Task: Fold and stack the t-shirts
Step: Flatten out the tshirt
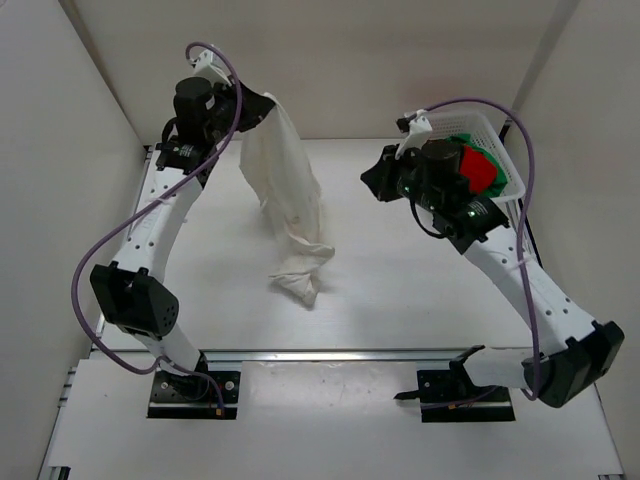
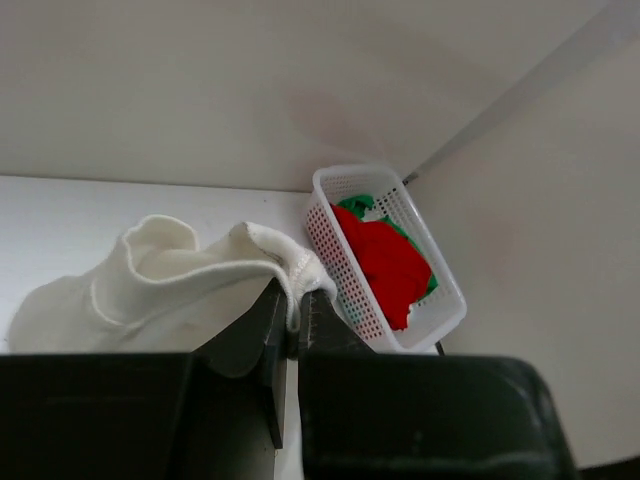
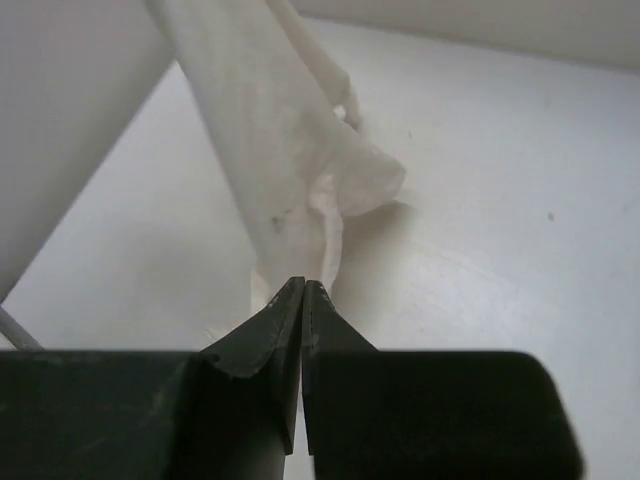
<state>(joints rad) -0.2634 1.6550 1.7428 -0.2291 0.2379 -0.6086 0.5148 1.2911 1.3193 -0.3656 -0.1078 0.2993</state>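
The white t-shirt [image 1: 287,195] hangs in a long twisted drape from the back left down to the table, its lower end bunched on the surface. My left gripper [image 1: 268,106] is raised high and shut on its hemmed edge [image 2: 292,268], pinched between the fingers [image 2: 295,300]. My right gripper [image 1: 369,181] hovers to the right of the drape, apart from it. Its jaws [image 3: 303,286] are shut with nothing between them, and the white cloth [image 3: 270,130] hangs beyond the tips. The red t-shirt [image 1: 481,170] and the green t-shirt [image 1: 462,140] lie crumpled in the basket.
A white lattice basket [image 1: 507,150] stands at the back right corner against the wall, behind the right arm; in the left wrist view its rim [image 2: 445,322] shows beyond the fingers. White walls close in the back and both sides.
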